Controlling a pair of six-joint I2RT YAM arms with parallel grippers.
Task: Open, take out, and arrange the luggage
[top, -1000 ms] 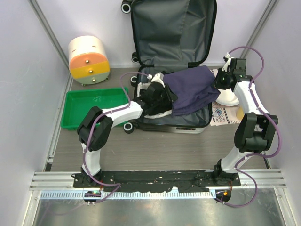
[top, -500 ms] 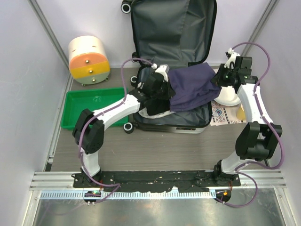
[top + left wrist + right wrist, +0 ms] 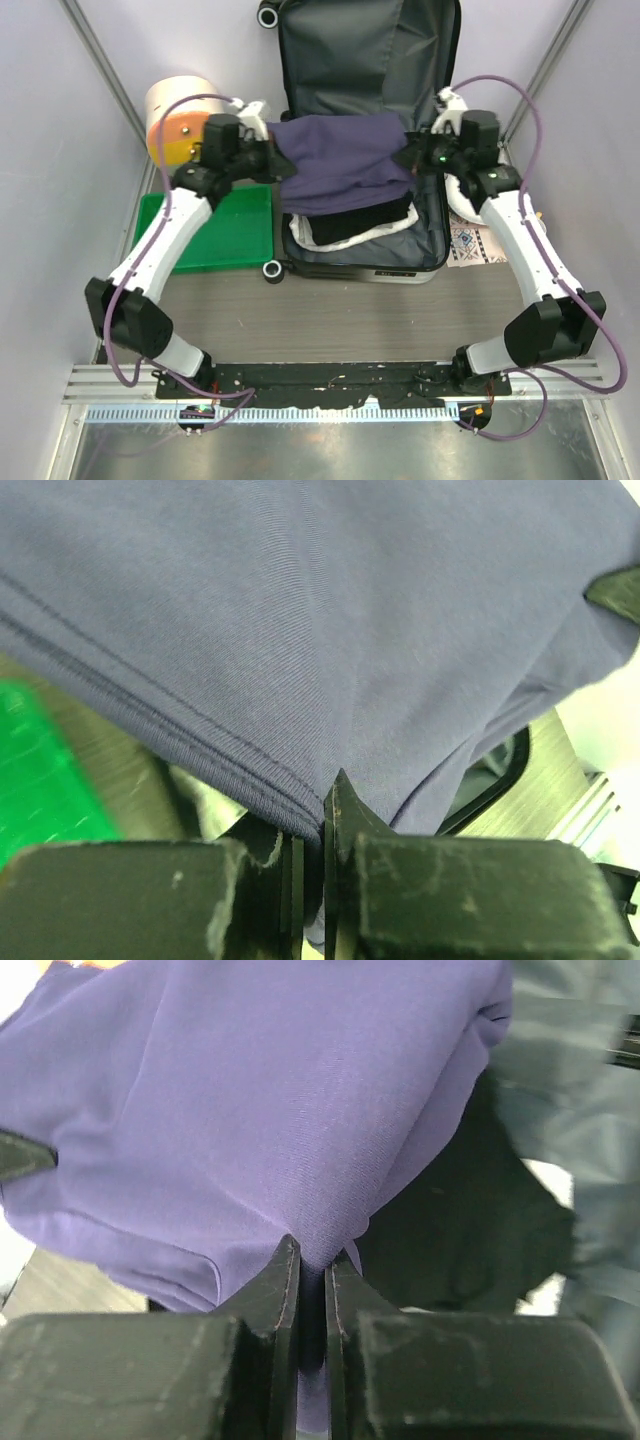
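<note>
The luggage lies open at the back middle, its grey-lined lid standing up. A navy purple garment hangs stretched above it between both grippers. My left gripper is shut on its left edge; the cloth fills the left wrist view. My right gripper is shut on its right edge, as the right wrist view shows. Black and white clothing lies in the luggage below.
A green tray lies left of the luggage. A cream-and-orange cylinder stands at the back left. A white object and a patterned cloth lie right of the luggage. Walls close in on both sides.
Both grippers rose and moved left together. The left one swung left from the luggage's middle. The navy garment went from lying draped in the luggage to hanging spread between them.
</note>
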